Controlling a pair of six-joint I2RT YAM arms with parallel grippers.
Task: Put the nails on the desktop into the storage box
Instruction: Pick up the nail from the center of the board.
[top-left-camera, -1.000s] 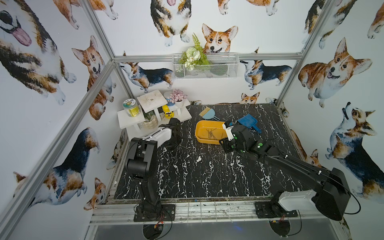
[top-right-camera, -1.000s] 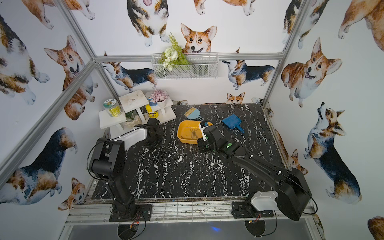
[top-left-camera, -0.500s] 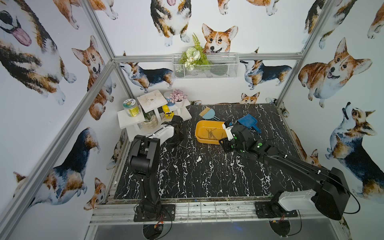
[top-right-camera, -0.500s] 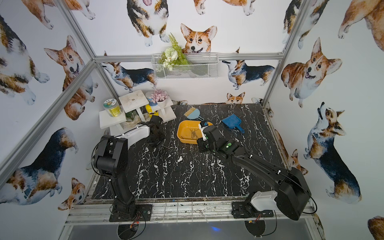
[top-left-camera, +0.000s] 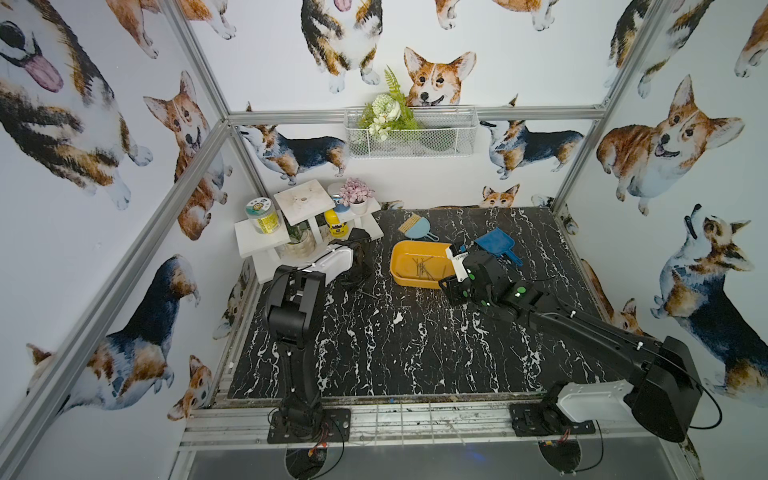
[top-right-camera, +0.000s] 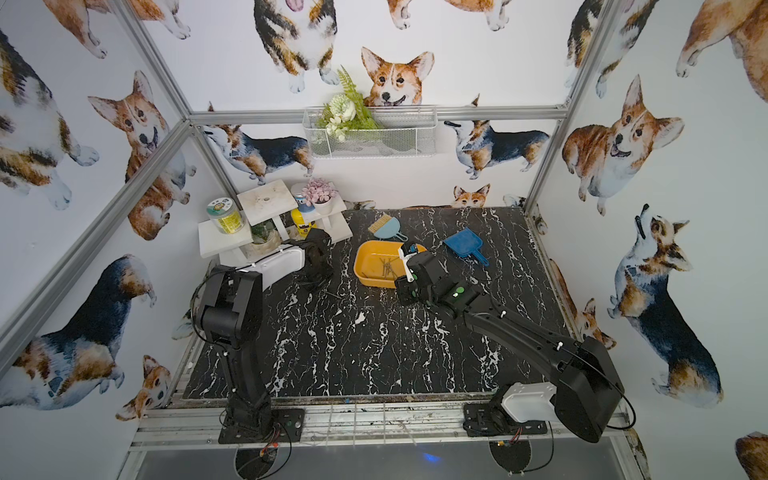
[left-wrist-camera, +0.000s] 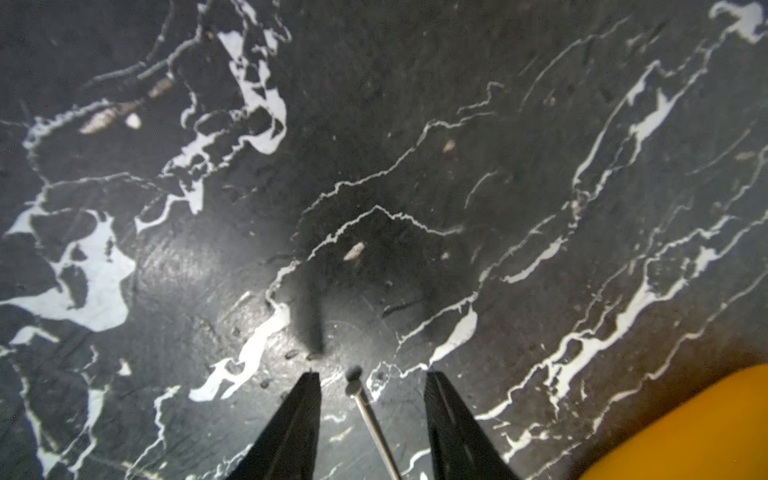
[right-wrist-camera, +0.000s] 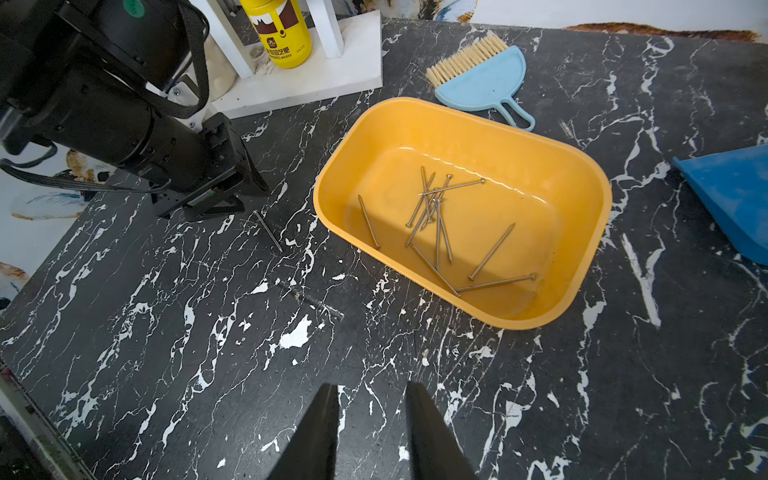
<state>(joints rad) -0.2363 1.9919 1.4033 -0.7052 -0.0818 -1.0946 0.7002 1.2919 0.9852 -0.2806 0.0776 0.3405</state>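
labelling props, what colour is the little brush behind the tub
The small half-round plastic brush is pale blue, cream bristles; best in right wrist view.

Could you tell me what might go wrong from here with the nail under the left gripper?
The nail lies flat on the desktop between the open jaws of the left gripper. Being thin, it may slip or get pushed aside as they close. The right gripper, open and empty, hangs close to the storage box, so the arms could crowd each other at the drop.
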